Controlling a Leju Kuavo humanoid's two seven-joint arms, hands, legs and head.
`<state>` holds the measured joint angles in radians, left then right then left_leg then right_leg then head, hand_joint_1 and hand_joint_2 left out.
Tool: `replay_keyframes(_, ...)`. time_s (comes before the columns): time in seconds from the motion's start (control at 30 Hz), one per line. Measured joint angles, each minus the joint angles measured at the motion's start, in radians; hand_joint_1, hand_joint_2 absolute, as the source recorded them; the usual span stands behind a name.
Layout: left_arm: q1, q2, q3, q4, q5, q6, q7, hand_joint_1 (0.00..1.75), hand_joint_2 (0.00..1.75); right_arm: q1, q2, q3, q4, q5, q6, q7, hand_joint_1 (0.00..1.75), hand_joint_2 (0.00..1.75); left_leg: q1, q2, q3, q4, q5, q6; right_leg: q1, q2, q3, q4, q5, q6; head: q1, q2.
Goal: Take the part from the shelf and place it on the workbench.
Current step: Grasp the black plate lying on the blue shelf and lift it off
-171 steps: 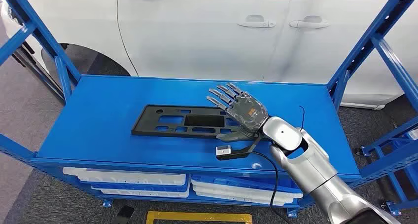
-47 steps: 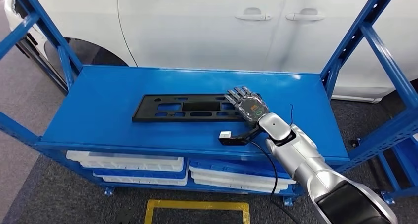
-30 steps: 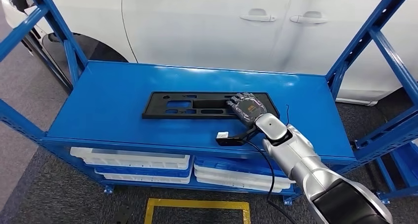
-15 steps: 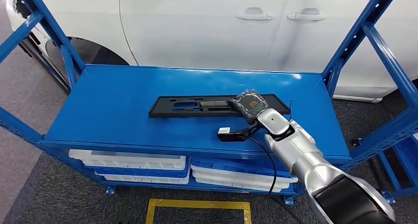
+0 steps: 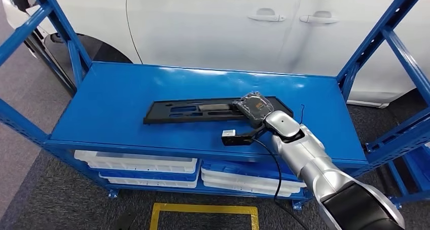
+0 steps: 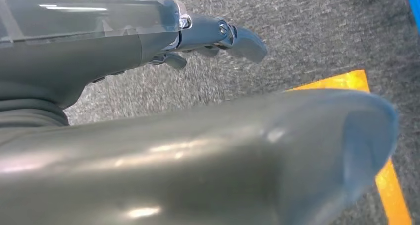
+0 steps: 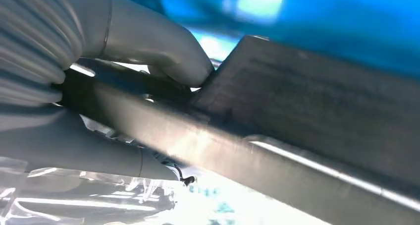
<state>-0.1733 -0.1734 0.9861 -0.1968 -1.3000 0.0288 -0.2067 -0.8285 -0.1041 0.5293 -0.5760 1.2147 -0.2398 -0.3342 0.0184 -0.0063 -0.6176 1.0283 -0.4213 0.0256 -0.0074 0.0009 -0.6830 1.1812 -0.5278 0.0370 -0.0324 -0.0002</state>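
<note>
Well, long black part (image 5: 203, 110) (cutouts)

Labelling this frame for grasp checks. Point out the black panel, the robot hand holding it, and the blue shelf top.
black panel (image 5: 187, 111), head view, on its flat middle, left of the grip.
right robot hand (image 5: 255, 106), head view, on the back of the hand.
blue shelf top (image 5: 116, 98), head view, on bare surface left of the panel.

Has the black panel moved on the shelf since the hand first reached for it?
Yes. The black panel has tipped from lying flat, and its gripped end is tilted up in the right hand.
</note>
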Motion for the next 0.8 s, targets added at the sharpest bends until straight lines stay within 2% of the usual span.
replay_keyframes(0.03,0.001,0.0,0.0,0.0,0.0,0.0,0.0,0.0,0.0,0.007,0.0,-0.006,-0.025,-0.018,0.008,-0.011,1.68,1.75,0.0,0.0,-0.001,0.0,0.0,0.001,0.0,0.0,-0.032,0.069,-0.029,0.002,0.0,0.0)
replay_keyframes(0.07,0.002,0.0,0.0,0.0,0.001,0.001,0.0,0.0,0.0,0.013,-0.002,-0.01,-0.053,-0.03,0.016,-0.016,1.69,1.75,-0.001,0.0,-0.001,0.0,0.0,0.001,0.0,0.0,-0.056,0.118,-0.041,0.002,0.0,0.0)
replay_keyframes(0.1,0.002,0.0,0.0,0.0,0.002,0.001,0.0,0.0,0.0,0.017,-0.004,-0.012,-0.08,-0.037,0.023,-0.019,1.69,1.75,-0.001,0.0,-0.001,0.001,0.0,0.001,0.0,0.0,-0.062,0.13,-0.035,0.001,0.0,0.0)
replay_keyframes(0.13,0.002,0.0,0.0,0.0,0.002,0.001,0.0,0.0,0.0,0.019,-0.008,-0.014,-0.108,-0.04,0.028,-0.019,1.69,1.75,-0.001,-0.002,0.0,0.001,-0.001,0.001,0.0,0.0,-0.049,0.102,-0.011,-0.002,0.0,0.0)
replay_keyframes(0.2,0.002,0.0,0.0,0.0,0.002,0.001,0.0,0.0,0.0,0.015,-0.018,-0.019,-0.167,-0.041,0.039,-0.013,1.7,1.75,-0.002,-0.004,0.002,0.001,-0.002,0.0,0.002,0.0,0.013,-0.033,0.059,-0.012,0.0,0.0)
replay_keyframes(0.23,0.002,0.0,0.0,0.0,0.002,0.001,-0.001,0.0,0.0,0.011,-0.023,-0.022,-0.194,-0.043,0.043,-0.01,1.71,1.75,-0.004,-0.005,0.001,0.001,-0.002,-0.003,0.005,0.0,0.042,-0.098,0.083,-0.018,0.0,0.0)
replay_keyframes(0.27,0.002,0.0,0.0,0.0,0.002,0.001,-0.001,0.0,0.0,0.005,-0.026,-0.024,-0.219,-0.044,0.048,-0.007,1.7,1.75,-0.005,-0.005,0.0,0.001,-0.002,-0.007,0.009,0.0,0.062,-0.141,0.096,-0.024,0.0,0.0)
replay_keyframes(0.3,0.002,0.0,0.0,0.0,0.002,0.001,-0.001,0.0,0.0,0.001,-0.028,-0.026,-0.239,-0.046,0.051,-0.005,1.7,1.75,-0.005,-0.004,-0.001,0.001,-0.003,-0.011,0.012,0.001,0.07,-0.161,0.097,-0.028,0.0,0.0)
replay_keyframes(0.37,0.003,0.0,0.0,0.0,0.002,0.001,-0.001,0.0,0.0,-0.003,-0.032,-0.027,-0.266,-0.047,0.053,-0.002,1.7,1.75,-0.006,-0.004,0.0,-0.002,-0.002,-0.021,0.014,0.002,0.07,-0.164,0.096,-0.034,0.0,0.0)
replay_keyframes(0.43,0.003,-0.001,0.0,0.0,0.002,0.001,-0.001,0.0,0.0,-0.006,-0.038,-0.028,-0.298,-0.045,0.055,0.003,1.7,1.75,-0.006,-0.002,-0.003,0.006,-0.012,-0.031,0.008,0.001,0.075,-0.172,0.101,-0.045,0.0,0.0)
replay_keyframes(0.5,0.003,0.0,0.0,0.0,0.001,0.001,-0.001,0.0,0.0,-0.014,-0.045,-0.031,-0.341,-0.058,0.069,0.005,1.68,1.75,-0.006,0.0,-0.035,0.082,-0.061,-0.039,0.003,0.0,0.078,-0.18,0.104,-0.054,0.0,0.0)
replay_keyframes(0.57,0.002,0.0,-0.001,0.0,-0.001,0.001,0.001,0.0,0.0,-0.017,-0.049,-0.041,-0.388,-0.119,0.107,-0.017,1.68,1.75,-0.005,0.001,-0.098,0.223,-0.124,-0.043,0.005,0.0,0.079,-0.179,0.103,-0.058,0.0,0.0)
replay_keyframes(0.6,0.003,0.0,-0.001,0.0,-0.001,0.002,0.003,0.0,0.0,-0.014,-0.051,-0.048,-0.411,-0.161,0.128,-0.036,1.68,1.75,-0.006,0.001,-0.122,0.273,-0.137,-0.044,0.006,0.0,0.079,-0.178,0.103,-0.059,0.0,0.0)
replay_keyframes(0.63,0.003,0.0,-0.001,0.0,-0.001,0.002,0.004,0.0,0.0,-0.009,-0.054,-0.055,-0.433,-0.201,0.146,-0.054,1.68,1.75,-0.006,0.001,-0.129,0.287,-0.131,-0.044,0.006,0.001,0.079,-0.177,0.102,-0.058,0.0,0.0)
replay_keyframes(0.67,0.003,0.0,-0.001,0.0,-0.002,0.003,0.005,0.0,0.0,-0.005,-0.055,-0.061,-0.453,-0.229,0.157,-0.068,1.68,1.75,-0.006,0.001,-0.117,0.258,-0.106,-0.043,0.007,0.001,0.08,-0.176,0.1,-0.058,0.0,0.0)
replay_keyframes(0.73,0.002,0.0,-0.001,0.0,-0.002,0.004,0.006,0.0,0.0,-0.002,-0.057,-0.07,-0.488,-0.25,0.165,-0.078,1.68,1.75,-0.006,0.001,-0.052,0.124,-0.038,-0.037,0.007,0.003,0.081,-0.17,0.095,-0.053,0.0,0.0)
replay_keyframes(0.77,0.001,0.0,-0.001,0.0,-0.003,0.004,0.006,0.0,0.0,-0.002,-0.059,-0.074,-0.502,-0.252,0.167,-0.079,1.68,1.75,-0.007,0.0,-0.023,0.062,-0.017,-0.033,0.009,0.003,0.079,-0.166,0.092,-0.049,0.0,0.0)
replay_keyframes(0.8,0.0,-0.001,-0.001,0.0,-0.003,0.004,0.007,0.0,0.0,-0.001,-0.061,-0.077,-0.512,-0.252,0.168,-0.08,1.68,1.75,-0.007,0.0,-0.006,0.024,-0.009,-0.029,0.011,0.004,0.077,-0.163,0.09,-0.045,0.0,0.0)
